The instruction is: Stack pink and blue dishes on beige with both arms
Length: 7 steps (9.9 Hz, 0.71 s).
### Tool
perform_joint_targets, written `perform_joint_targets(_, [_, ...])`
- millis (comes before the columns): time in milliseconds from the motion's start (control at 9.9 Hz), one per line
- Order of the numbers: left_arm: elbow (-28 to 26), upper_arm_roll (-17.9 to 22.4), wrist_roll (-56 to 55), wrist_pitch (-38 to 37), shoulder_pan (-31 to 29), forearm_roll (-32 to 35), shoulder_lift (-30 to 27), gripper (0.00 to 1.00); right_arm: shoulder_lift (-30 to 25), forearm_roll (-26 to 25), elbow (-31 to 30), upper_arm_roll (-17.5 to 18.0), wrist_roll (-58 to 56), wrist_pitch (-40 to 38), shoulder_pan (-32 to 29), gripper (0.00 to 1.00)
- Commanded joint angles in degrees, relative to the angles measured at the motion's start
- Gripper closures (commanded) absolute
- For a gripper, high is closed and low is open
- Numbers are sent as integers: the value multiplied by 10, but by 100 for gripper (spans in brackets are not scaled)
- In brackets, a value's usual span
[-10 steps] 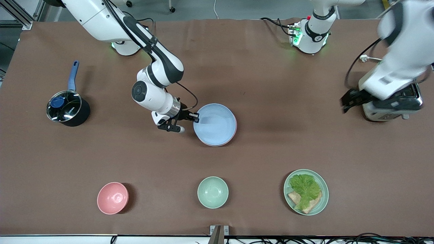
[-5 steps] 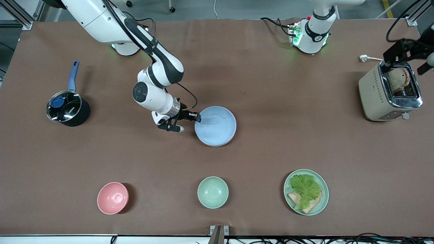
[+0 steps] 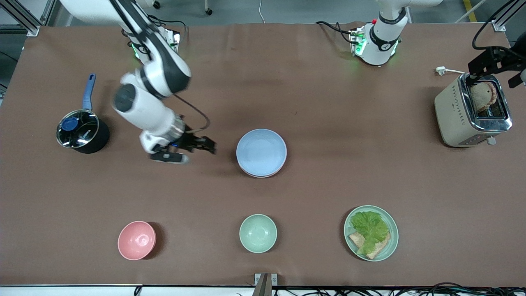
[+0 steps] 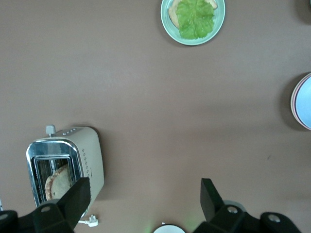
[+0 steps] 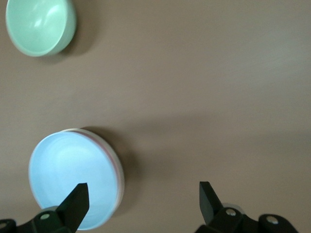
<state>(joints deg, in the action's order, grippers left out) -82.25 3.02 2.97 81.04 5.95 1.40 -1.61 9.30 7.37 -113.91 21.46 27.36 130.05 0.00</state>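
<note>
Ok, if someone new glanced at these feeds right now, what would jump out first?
Probably the stack of plates mid-table, blue plate on top with a pink rim showing beneath. Next, the right hand, open and empty, over bare table between the stack and the lidded pot. Then the left hand, open above the toaster holding bread at the left arm's end.
</note>
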Motion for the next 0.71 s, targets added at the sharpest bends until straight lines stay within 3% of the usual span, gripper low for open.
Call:
perform_joint_targets(0, [22,-3,-11,-10,-2,0,26,0,-81,-52,53,-74,-1,-144,-5,0])
perform_joint_targets(303, [3,-10,-20,8,-4,1,14,0,-81,-54,189,-167,-100,-287,-5,0])
perform_joint_targets(505, [-42,-47,-66,39,-21,3,-20,0,-92,-53,239,-224,-183,-364,-5,0])
perform_joint_targets(606, [-40,-49,-69,40,-21,-4,-16,0,-105,-53,243,-253,-229,-385,-4,0])
